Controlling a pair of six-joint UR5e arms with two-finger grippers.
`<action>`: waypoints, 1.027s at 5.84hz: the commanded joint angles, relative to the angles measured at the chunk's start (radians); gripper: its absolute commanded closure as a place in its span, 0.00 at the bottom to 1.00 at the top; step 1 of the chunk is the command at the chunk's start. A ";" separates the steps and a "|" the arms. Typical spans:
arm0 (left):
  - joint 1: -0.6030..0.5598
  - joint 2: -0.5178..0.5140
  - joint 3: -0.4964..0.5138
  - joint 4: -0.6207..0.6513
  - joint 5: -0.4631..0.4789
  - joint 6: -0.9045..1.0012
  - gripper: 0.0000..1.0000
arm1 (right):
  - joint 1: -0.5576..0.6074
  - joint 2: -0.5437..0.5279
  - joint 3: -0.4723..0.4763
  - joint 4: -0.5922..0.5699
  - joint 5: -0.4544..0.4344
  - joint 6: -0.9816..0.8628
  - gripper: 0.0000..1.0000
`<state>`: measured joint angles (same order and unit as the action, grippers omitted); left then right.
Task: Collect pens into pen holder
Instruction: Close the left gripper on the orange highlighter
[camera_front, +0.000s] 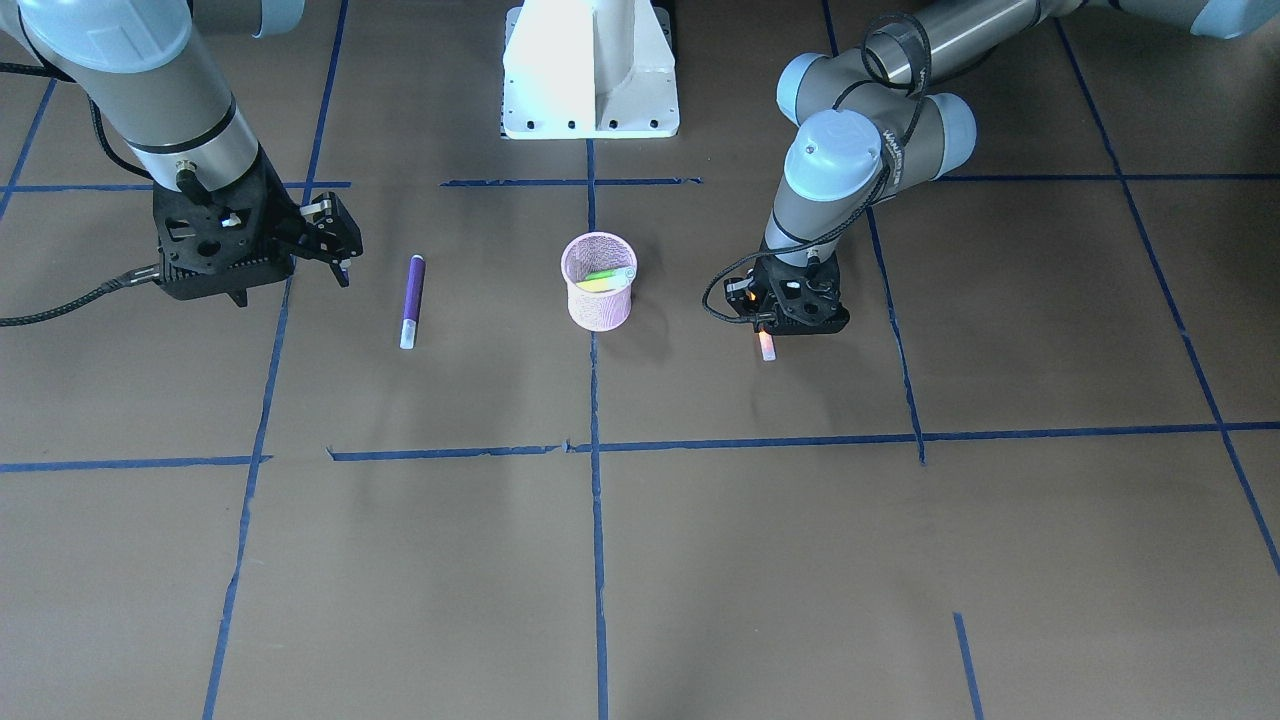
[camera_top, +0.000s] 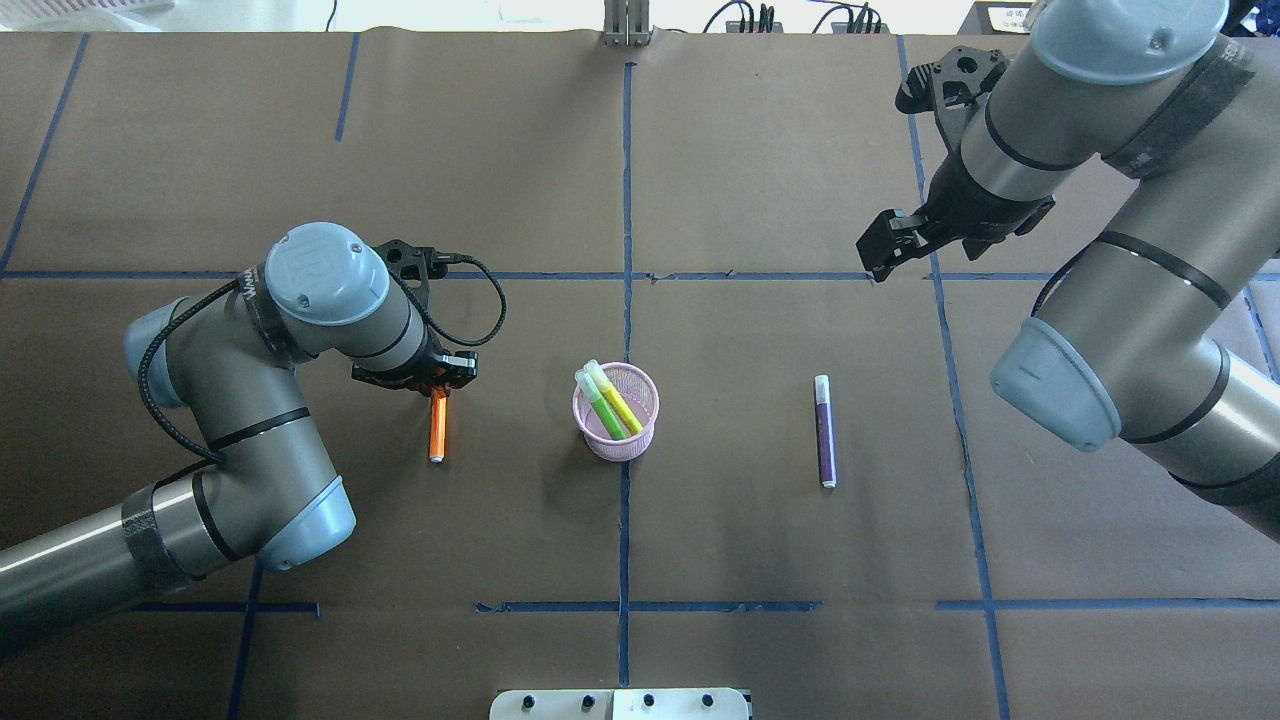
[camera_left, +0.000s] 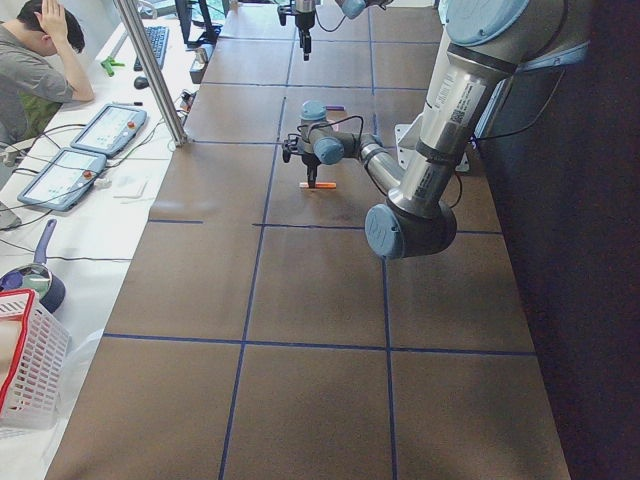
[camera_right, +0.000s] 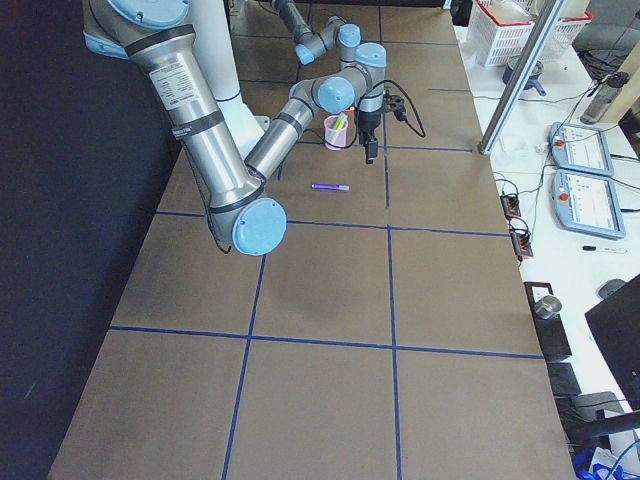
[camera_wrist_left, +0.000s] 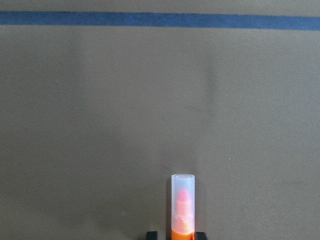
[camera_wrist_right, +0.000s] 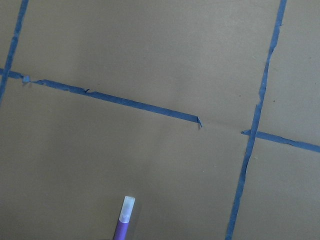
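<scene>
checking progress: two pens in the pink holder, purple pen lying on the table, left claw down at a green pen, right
Not quite: the left claw is down at the orange pen, not a green one, as the overhead exterior view shows. The rest holds.

The counter (camera_top: 760, 560) is covered in brown paper, marked into squares by blue tape (camera_top: 625, 520). The pink pen holder (camera_top: 612, 447) stands upright near its middle. An orange pen (camera_top: 437, 430) lies flat to the robot's left of it, and a purple pen (camera_top: 825, 430) lies to the right, both apart from the holder.
</scene>
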<state>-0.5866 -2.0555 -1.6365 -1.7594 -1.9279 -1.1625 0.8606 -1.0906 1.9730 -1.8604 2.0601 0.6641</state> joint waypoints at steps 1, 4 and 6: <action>0.001 0.000 0.001 0.000 0.000 0.001 0.71 | 0.000 -0.002 0.000 0.000 0.000 0.002 0.00; 0.002 0.000 0.001 0.001 0.000 0.001 0.66 | 0.000 -0.002 0.000 0.000 0.000 0.002 0.00; 0.002 0.000 0.003 0.000 0.000 -0.002 0.66 | 0.000 -0.002 0.000 -0.002 0.000 0.002 0.00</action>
<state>-0.5845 -2.0555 -1.6347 -1.7585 -1.9282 -1.1636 0.8606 -1.0922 1.9727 -1.8612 2.0601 0.6657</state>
